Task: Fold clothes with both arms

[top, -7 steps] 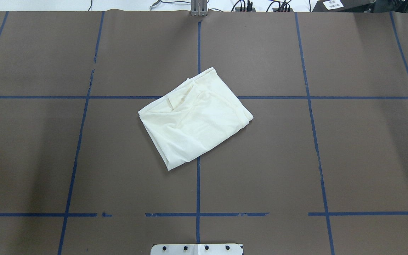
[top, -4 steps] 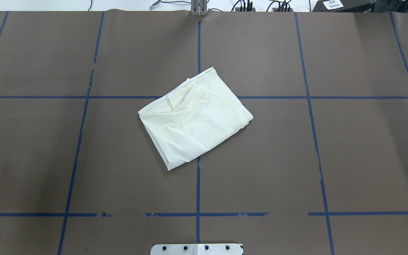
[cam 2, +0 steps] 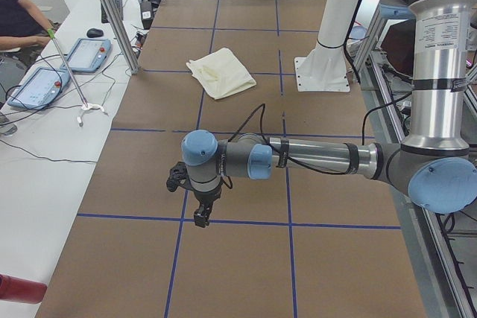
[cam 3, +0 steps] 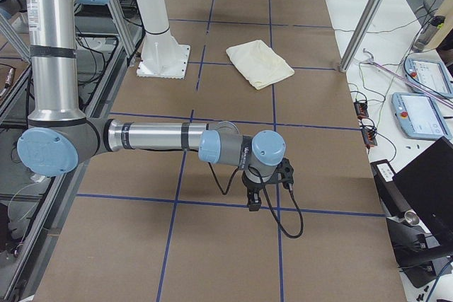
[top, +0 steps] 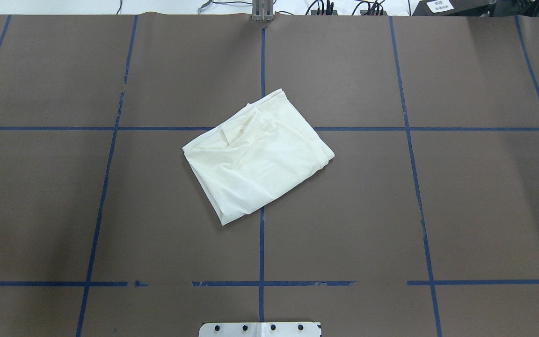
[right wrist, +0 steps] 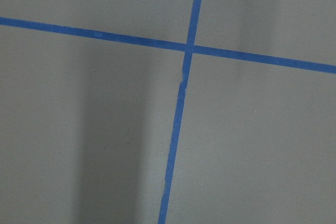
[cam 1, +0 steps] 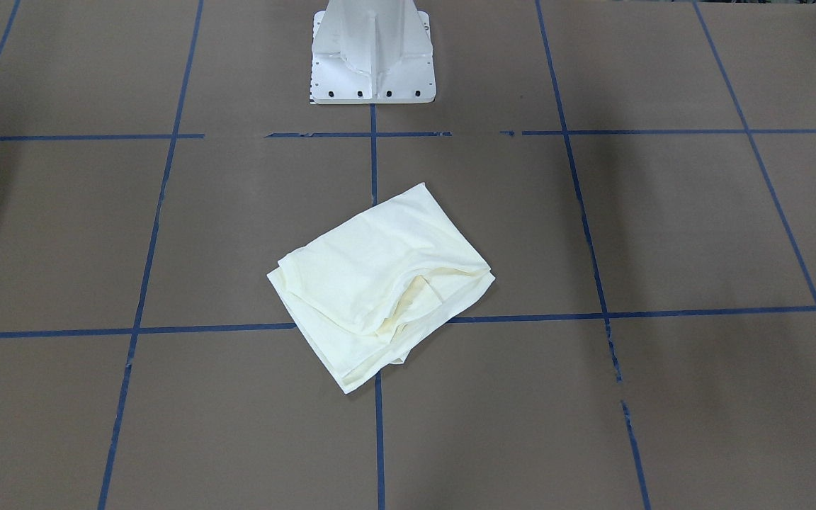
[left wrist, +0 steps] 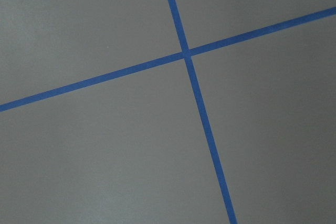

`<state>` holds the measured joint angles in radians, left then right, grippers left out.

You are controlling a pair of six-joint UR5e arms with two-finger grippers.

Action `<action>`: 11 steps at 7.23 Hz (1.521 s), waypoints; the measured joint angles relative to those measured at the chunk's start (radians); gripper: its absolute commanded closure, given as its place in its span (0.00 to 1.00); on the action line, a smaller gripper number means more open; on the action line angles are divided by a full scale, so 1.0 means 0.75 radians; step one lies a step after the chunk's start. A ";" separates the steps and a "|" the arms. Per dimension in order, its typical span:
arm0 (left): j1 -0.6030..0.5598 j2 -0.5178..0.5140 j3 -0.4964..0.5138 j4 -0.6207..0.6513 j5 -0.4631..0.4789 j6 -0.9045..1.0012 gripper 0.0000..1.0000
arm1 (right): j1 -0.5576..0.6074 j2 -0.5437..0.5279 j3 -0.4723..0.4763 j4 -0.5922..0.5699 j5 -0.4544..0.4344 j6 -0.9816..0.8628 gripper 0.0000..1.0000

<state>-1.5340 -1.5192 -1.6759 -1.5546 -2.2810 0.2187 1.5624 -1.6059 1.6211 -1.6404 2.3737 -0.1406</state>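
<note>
We found the left arm (cam 2: 313, 158) stretched out low over the brown, paper-covered desk (top: 40, 210), with its forearm level and the left jaws pointing straight down. The left jaws appeared only in the side view, so we could not tell whether they stood apart or together. The left wrist camera showed bare desk surface and one crossing of the blue tape lines (left wrist: 185, 54).

At mid-desk we located the T-shirt (top: 255, 157), folded into a compact, roughly four-sided bundle with plain cream cloth outward. It lay flat on the desk, askew to the tape grid. In the overhead view it covered the point where the centre line meets the far cross line. A loose fold gaped along the edge facing away from the robot. The white pedestal (cam 1: 372, 49) stood apart from the T-shirt, on the robot's side of it.

The right arm (cam 3: 156, 136) was posed like the left one, with its forearm level above the desk and the right jaws pointing down close to a tape line. We could not tell the state of the right jaws either, for the same reason. The right wrist camera showed only desk surface and a tape crossing. Both arms were well apart from the T-shirt.
</note>
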 measured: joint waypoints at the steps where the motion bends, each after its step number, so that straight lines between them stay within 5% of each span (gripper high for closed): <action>1: 0.000 0.000 0.000 -0.001 0.000 -0.001 0.00 | 0.001 -0.029 -0.001 0.122 0.000 0.127 0.00; 3: 0.000 -0.004 -0.001 -0.003 0.002 -0.002 0.00 | 0.001 -0.051 -0.002 0.244 -0.002 0.278 0.00; 11: 0.000 -0.009 -0.014 -0.007 -0.002 -0.306 0.00 | 0.001 -0.059 0.000 0.265 -0.001 0.312 0.00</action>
<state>-1.5339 -1.5263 -1.6867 -1.5600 -2.2825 -0.0110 1.5631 -1.6501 1.6211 -1.4420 2.3728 0.0935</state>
